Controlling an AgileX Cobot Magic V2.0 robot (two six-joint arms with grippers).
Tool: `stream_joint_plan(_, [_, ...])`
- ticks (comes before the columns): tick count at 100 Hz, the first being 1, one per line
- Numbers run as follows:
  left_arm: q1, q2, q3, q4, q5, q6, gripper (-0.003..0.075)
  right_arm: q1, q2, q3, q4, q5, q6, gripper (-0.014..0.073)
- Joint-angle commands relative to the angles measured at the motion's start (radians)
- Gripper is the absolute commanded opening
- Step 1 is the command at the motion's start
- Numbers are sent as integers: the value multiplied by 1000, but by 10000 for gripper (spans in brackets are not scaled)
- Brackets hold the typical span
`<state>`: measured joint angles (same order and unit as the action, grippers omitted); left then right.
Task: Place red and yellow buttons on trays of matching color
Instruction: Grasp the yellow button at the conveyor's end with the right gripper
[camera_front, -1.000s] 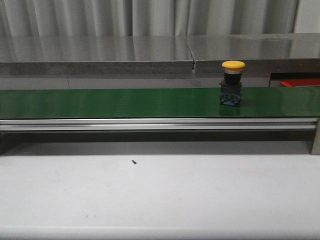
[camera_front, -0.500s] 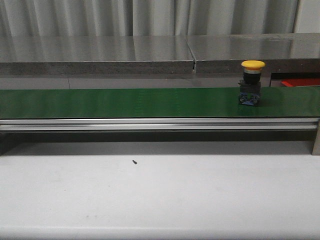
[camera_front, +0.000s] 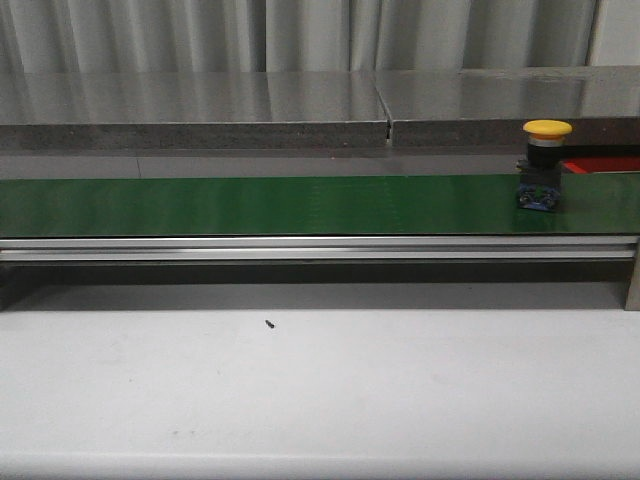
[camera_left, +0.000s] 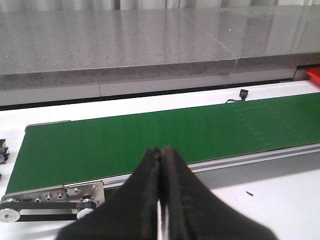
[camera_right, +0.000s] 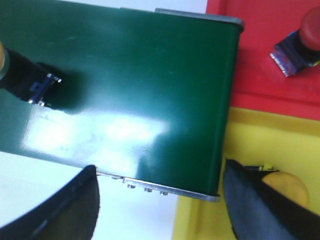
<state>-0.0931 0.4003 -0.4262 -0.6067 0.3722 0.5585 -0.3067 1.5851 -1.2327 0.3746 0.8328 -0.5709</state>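
Observation:
A yellow button (camera_front: 546, 165) stands upright on the green belt (camera_front: 260, 205) near its right end; in the right wrist view its dark base shows on the belt (camera_right: 30, 82). My right gripper (camera_right: 160, 200) hangs open above the belt's end, apart from that button. Past the belt end lie a red tray (camera_right: 260, 65) holding a red button (camera_right: 300, 42) and a yellow tray (camera_right: 250, 145) holding another yellow button (camera_right: 286, 187). My left gripper (camera_left: 161, 151) is shut on nothing, held up in front of the belt.
A grey stone ledge (camera_front: 200, 110) runs behind the belt. An aluminium rail (camera_front: 300, 248) fronts the belt. A small dark speck (camera_front: 269, 323) lies on the white table. A corner of the red tray (camera_front: 605, 163) shows behind the button.
The yellow button has ridden the belt to the right, from right of centre to near the right end. Nothing else has moved except my right gripper.

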Motion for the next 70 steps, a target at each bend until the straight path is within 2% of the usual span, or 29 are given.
stream_joint_plan(1, [-8, 6, -26, -25, -68, -1, -19, 32, -49, 14, 16, -79, -28, 522])
stream_joint_plan(21, [-8, 6, -26, -25, -68, -1, -19, 116, -33, 35, 16, -149, -53, 522])
stream_joint_plan(32, [-8, 6, -26, -25, -68, -1, -19, 143, -30, 31, 16, -191, -53, 549])
stream_joint_plan(50, [-8, 6, -26, -25, -68, -1, -19, 153, -23, 28, 16, -243, -53, 577])
stream_joint_plan(70, [-8, 6, -26, -25, -68, -1, -19, 153, 34, -29, 20, -206, -53, 577])
